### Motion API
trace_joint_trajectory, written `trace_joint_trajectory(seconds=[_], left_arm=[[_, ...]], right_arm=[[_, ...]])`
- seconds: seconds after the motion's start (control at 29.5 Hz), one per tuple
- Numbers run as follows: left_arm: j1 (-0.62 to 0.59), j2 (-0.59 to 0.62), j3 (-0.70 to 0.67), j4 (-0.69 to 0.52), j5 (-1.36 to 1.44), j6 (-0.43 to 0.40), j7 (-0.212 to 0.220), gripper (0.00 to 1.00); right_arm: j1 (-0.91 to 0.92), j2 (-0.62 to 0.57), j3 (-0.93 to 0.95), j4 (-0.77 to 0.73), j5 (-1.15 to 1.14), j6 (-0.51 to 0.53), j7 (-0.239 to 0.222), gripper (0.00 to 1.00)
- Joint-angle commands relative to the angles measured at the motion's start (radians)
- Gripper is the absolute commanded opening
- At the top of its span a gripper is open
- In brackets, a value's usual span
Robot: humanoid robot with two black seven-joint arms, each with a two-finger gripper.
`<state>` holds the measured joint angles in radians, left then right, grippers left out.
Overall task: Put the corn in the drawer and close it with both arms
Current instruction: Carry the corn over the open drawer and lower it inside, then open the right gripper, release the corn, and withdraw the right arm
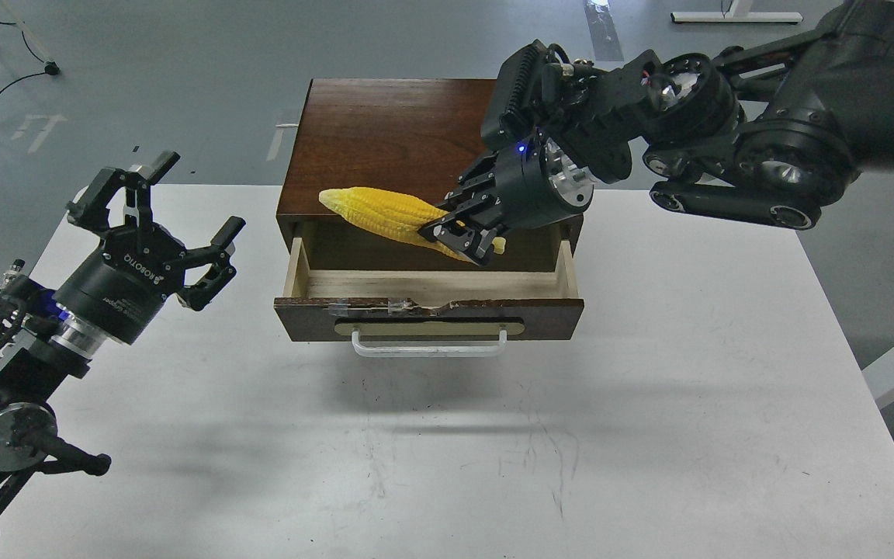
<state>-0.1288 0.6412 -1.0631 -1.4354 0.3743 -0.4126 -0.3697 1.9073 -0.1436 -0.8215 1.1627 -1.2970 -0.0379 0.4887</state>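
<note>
The bright yellow corn (389,215) lies nearly level in the air, tip to the left, just above the back of the open drawer (429,299). My right gripper (459,237) is shut on the corn's thick right end, reaching in from the right over the cabinet. The drawer is pulled out; its pale wood inside shows nothing in it, and its white bar handle (428,345) faces me. My left gripper (164,210) is open and empty, held above the table to the left of the drawer.
The dark wooden cabinet (385,132) stands at the back middle of the white table (493,450). My right arm's thick joints (726,147) hang over the cabinet's right side. Grey floor lies beyond the table.
</note>
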Motion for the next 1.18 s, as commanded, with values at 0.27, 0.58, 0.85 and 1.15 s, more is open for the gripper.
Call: trace_joint_trajectory(seconds=[0.27, 0.58, 0.85, 1.15], left_arm=[[0.0, -0.002, 0.0, 0.0, 0.0, 0.0, 0.0, 1.0], [0.0, 0.0, 0.0, 0.0, 0.0, 0.0, 0.0, 1.0], [0.0, 0.0, 0.0, 0.0, 0.0, -0.002, -0.002, 1.0], [0.002, -0.006, 0.002, 0.001, 0.0, -0.003, -0.003, 1.0]], right_arm=[[-0.024, 0.01, -0.016, -0.009, 0.002, -0.003, 0.0, 0.52], [-0.024, 0.001, -0.008, -0.005, 0.022, -0.025, 0.0, 0.82], [-0.002, -0.124, 0.074, 0.018, 0.204, -0.026, 0.0, 0.97], [-0.141, -0.453, 0.189, 0.06, 0.485, -0.019, 0.0, 0.98]])
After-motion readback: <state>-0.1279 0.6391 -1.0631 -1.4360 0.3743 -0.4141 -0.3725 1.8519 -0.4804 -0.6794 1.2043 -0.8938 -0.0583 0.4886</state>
